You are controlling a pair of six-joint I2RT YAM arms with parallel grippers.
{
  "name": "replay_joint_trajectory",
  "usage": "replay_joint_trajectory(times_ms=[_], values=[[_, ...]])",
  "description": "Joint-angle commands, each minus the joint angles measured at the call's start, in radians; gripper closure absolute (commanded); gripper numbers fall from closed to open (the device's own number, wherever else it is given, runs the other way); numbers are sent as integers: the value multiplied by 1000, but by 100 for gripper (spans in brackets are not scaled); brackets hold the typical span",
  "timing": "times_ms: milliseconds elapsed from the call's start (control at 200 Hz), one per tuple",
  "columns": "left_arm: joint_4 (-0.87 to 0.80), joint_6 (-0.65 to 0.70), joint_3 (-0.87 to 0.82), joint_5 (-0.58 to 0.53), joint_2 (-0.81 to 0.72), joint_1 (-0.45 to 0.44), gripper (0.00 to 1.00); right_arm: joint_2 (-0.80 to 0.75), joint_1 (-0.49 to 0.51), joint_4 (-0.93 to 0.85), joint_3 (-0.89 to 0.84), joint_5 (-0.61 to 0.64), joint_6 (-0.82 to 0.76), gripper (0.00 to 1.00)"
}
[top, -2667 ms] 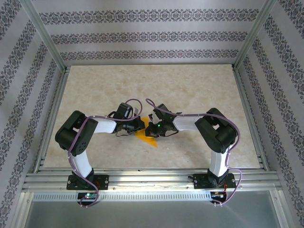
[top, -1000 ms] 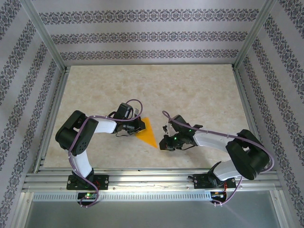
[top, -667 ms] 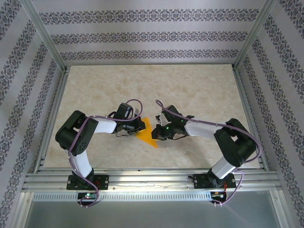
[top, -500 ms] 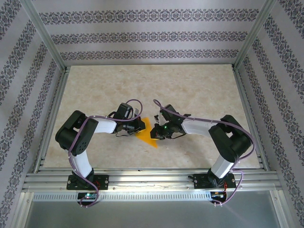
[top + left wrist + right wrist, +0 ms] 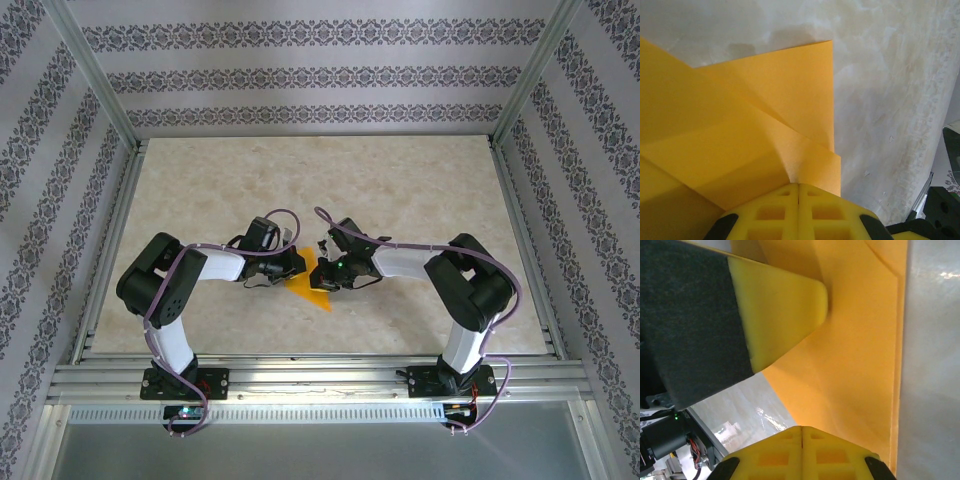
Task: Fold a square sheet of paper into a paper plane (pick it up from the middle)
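Observation:
The folded orange-yellow square sheet of paper (image 5: 316, 292) lies flat on the marble table at centre front, with layered flaps and diagonal creases (image 5: 745, 120). My left gripper (image 5: 297, 264) is shut, and its yellow tips (image 5: 799, 186) press down on the sheet where the creases meet. My right gripper (image 5: 323, 270) is shut too, its tips (image 5: 802, 430) resting on the paper (image 5: 850, 365) close to a long straight edge. In the right wrist view the left gripper's yellow finger (image 5: 775, 310) rests on the sheet just ahead. Much of the paper is hidden under both grippers in the top view.
The marble tabletop (image 5: 400, 180) stretches behind and to both sides of the grippers. An aluminium frame rail (image 5: 300, 375) runs along the near edge, with patterned walls (image 5: 320, 80) round the other three sides.
My right arm swung out to the right and brought its shut tips back to the paper beside the left gripper. The left gripper and the sheet stayed put.

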Motion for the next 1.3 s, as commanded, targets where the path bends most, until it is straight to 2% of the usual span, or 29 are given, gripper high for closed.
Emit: replay_joint_trajectory(times_ms=[0, 345, 440, 505, 679, 939, 1064, 1184, 1294], values=[[-77, 12, -30, -91, 26, 20, 100, 33, -9, -35, -27, 38, -16, 95], [-84, 22, 0, -63, -7, 20, 100, 38, -17, -8, -159, 51, -22, 97], [-77, 23, 12, -41, -40, 18, 95, 41, -19, 5, -163, 43, -17, 98], [-80, 22, 9, -67, -66, 11, 89, 43, -19, 5, -163, 43, -18, 98], [-78, 5, 6, -67, -87, -29, 93, 48, -23, 1, -158, 52, -16, 98], [-35, -26, 0, -58, -18, -95, 96, 52, -25, -5, -163, 65, -16, 99], [-66, -7, -16, -108, 3, -70, 97, 53, -26, -14, -167, 73, -24, 99], [-24, -22, -37, -85, 24, 1, 96, 55, -25, -22, -172, 75, -35, 99], [-50, -2, -1, -69, 38, 58, 96, 58, -25, -24, -177, 75, -41, 99]])
